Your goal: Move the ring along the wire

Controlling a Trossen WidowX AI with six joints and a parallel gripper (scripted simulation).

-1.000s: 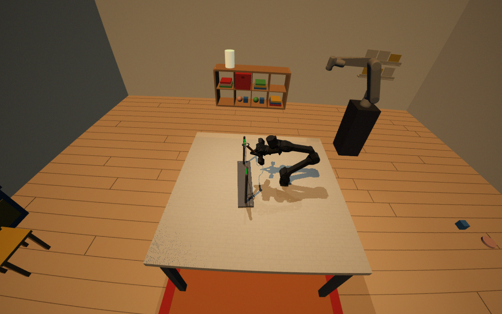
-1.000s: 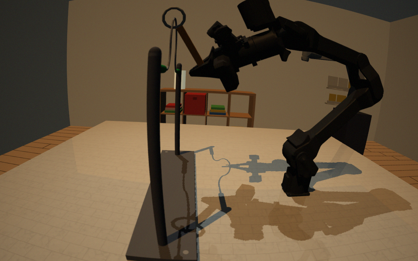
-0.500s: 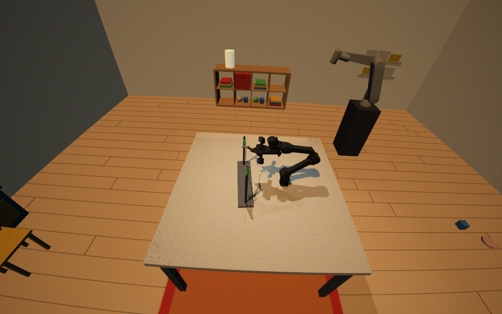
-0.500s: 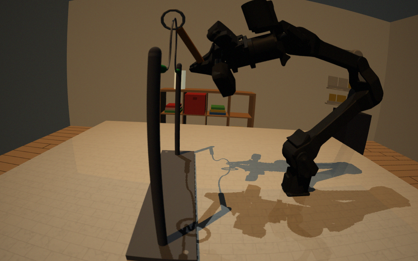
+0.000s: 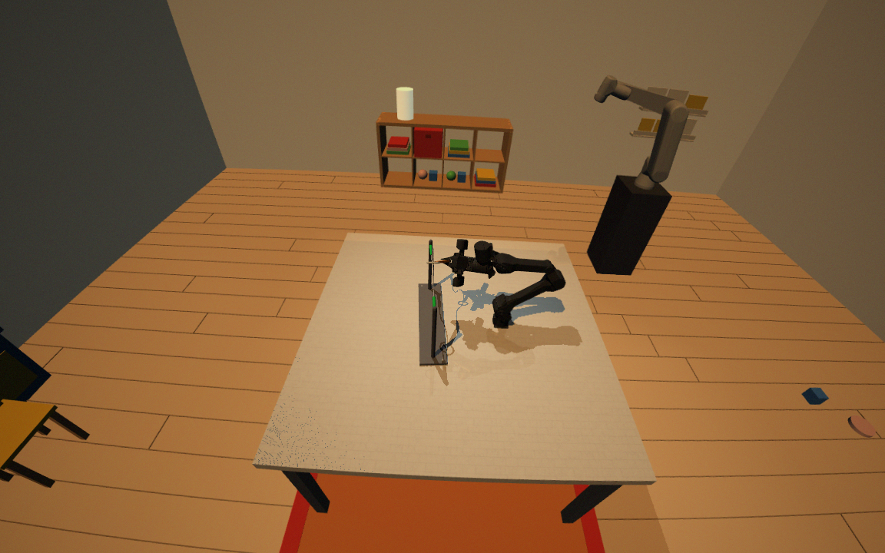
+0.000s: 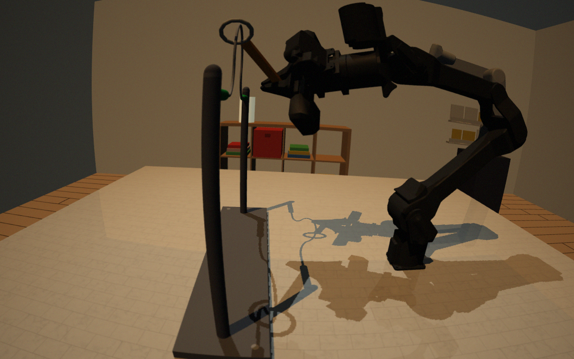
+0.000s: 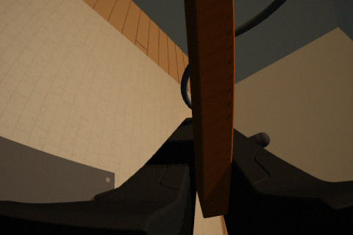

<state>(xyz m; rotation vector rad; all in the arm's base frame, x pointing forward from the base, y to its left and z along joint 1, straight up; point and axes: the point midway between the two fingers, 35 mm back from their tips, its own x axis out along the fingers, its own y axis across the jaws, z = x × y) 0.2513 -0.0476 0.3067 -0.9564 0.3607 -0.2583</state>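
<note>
Between the clenched jaws, the orange handle's lower end, tilted.

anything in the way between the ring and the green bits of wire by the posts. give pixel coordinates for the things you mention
The dark round ring [image 6: 220,32] surrounds the arched wire's top; between it and either green wire sleeve [image 6: 224,94] [image 6: 244,96], the thin grey wire [image 6: 233,67] descends, which must stay untouched. No other obstacle is visible there.

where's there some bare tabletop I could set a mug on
Likely the broad stretch of table between the front edge and the grey base plate, and the strip left of that plate. It's crowded right of the plate, where the arm reaches over toward the posts.
</note>
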